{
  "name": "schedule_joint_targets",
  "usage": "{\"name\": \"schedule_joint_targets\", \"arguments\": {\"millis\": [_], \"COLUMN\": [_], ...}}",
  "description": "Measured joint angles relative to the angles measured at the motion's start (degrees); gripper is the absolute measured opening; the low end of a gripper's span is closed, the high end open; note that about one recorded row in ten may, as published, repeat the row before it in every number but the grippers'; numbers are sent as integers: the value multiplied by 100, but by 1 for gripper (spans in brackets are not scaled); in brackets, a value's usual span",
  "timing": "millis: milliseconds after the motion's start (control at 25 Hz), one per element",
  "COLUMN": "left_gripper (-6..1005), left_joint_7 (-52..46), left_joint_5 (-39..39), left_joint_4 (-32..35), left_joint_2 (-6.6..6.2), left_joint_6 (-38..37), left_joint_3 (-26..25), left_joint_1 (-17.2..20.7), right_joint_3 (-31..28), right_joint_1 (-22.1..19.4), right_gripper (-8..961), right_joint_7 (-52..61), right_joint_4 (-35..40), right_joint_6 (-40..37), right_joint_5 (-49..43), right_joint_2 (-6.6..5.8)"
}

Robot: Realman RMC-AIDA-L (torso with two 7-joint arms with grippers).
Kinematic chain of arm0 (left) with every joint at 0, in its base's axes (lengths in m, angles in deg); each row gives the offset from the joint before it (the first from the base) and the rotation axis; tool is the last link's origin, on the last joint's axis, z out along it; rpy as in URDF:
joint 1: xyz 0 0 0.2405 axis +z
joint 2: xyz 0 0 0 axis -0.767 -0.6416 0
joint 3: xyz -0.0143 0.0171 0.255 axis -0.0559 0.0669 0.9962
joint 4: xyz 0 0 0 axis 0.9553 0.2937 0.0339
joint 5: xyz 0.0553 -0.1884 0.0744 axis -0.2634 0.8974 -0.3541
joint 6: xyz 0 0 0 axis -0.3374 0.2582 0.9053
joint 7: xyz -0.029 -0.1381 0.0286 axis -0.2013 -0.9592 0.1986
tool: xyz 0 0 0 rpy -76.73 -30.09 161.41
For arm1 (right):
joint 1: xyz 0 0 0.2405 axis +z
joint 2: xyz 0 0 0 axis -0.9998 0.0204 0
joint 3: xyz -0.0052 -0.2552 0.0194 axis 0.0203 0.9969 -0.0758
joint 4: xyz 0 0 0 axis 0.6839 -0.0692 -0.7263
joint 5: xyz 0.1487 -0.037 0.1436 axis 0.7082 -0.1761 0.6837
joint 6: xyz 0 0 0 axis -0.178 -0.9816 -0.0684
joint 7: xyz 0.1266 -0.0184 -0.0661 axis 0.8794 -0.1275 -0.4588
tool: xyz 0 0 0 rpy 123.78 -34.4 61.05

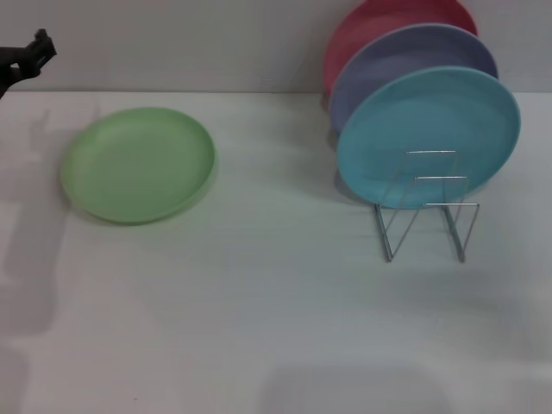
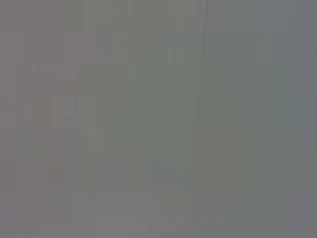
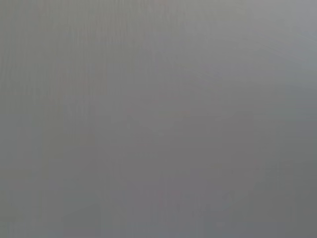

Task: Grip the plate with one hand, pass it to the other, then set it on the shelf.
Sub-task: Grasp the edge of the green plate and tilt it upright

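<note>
The plate (image 1: 138, 164), light green and matte, lies flat on the white worktop (image 1: 259, 302) on the robot's left side, its hollow facing up. Nothing touches it. It sits well apart from the shelf (image 1: 427, 207), with a broad stretch of bare worktop between the two.

The shelf is a thin silver wire rack standing on the right side of the worktop. Its upright looped dividers rise lower than the plates leaning in it. Three plates stand on edge there, one behind the other and tilted back a little. The turquoise-blue plate (image 1: 429, 134) is nearest, its face turned towards the front, and the front wire loops cross its lower part. Just behind it stands the lavender plate (image 1: 405, 56), and behind that the red plate (image 1: 379, 26), each one showing above and to the left of the one in front. The two front slots of the rack hold no plate.

The left gripper (image 1: 30, 53) shows only as a dark shape at the far left edge, up near the back of the worktop, above and beyond the green plate and clear of it. Whether its fingers are spread or pressed together I cannot tell. The right gripper is nowhere to be seen from the head view.

Both wrist views show only a flat grey surface with nothing to make out on it.
</note>
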Motion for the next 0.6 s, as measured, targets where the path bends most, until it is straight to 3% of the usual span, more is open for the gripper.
{"name": "schedule_joint_targets", "arguments": {"millis": [240, 400, 600], "left_gripper": [859, 859, 859], "left_joint_7": [170, 468, 815], "left_joint_5": [-4, 39, -4], "left_joint_4": [916, 1024, 883], "left_joint_2": [-5, 0, 30], "left_joint_6": [2030, 3212, 4149], "left_joint_3": [-380, -759, -1244], "left_joint_1": [-135, -452, -898], "right_joint_3": [0, 0, 0], "right_joint_1": [-55, -61, -62], "right_gripper": [608, 608, 608], "right_joint_7": [0, -1, 0], "right_joint_4": [-40, -46, -46], "right_joint_6": [-13, -19, -29], "right_joint_5": [0, 0, 1], "right_joint_2": [4, 4, 4]}}
